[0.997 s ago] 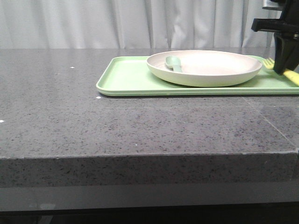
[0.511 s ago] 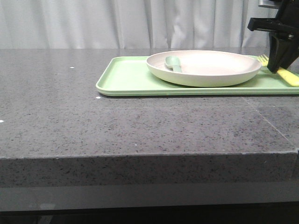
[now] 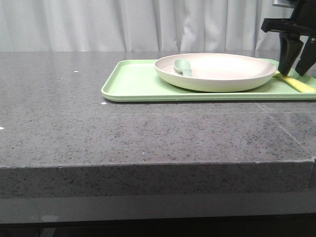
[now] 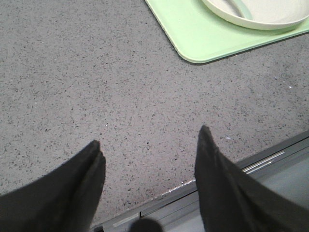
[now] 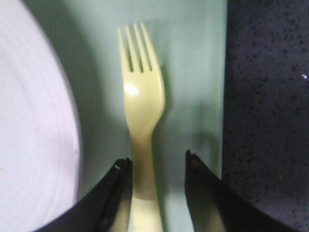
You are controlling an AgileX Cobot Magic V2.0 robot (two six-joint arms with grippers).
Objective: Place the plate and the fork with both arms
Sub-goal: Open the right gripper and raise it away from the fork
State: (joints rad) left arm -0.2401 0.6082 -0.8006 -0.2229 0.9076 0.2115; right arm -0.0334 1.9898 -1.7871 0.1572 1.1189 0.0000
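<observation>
The cream-white plate (image 3: 216, 71) sits on the light-green tray (image 3: 133, 84). The yellow fork (image 3: 296, 83) lies flat on the tray just right of the plate. My right gripper (image 3: 291, 74) is open, its fingers astride the fork's handle and just above it. In the right wrist view the fork (image 5: 141, 96) lies between the open fingers of the gripper (image 5: 157, 162), with the plate (image 5: 34, 125) beside it. My left gripper (image 4: 149, 145) is open and empty over bare table. The plate (image 4: 270, 14) is far from it.
A pale grey-green spoon (image 3: 183, 67) lies in the plate. The tray's corner (image 4: 193, 38) shows in the left wrist view, and the table's front edge (image 4: 217, 176) runs just under the left fingers. The tray's right edge (image 5: 223, 96) borders dark table.
My right gripper has opened and let go of the fork, which now lies on the tray. The gripper has shifted slightly sideways. Plate and tray have not moved.
</observation>
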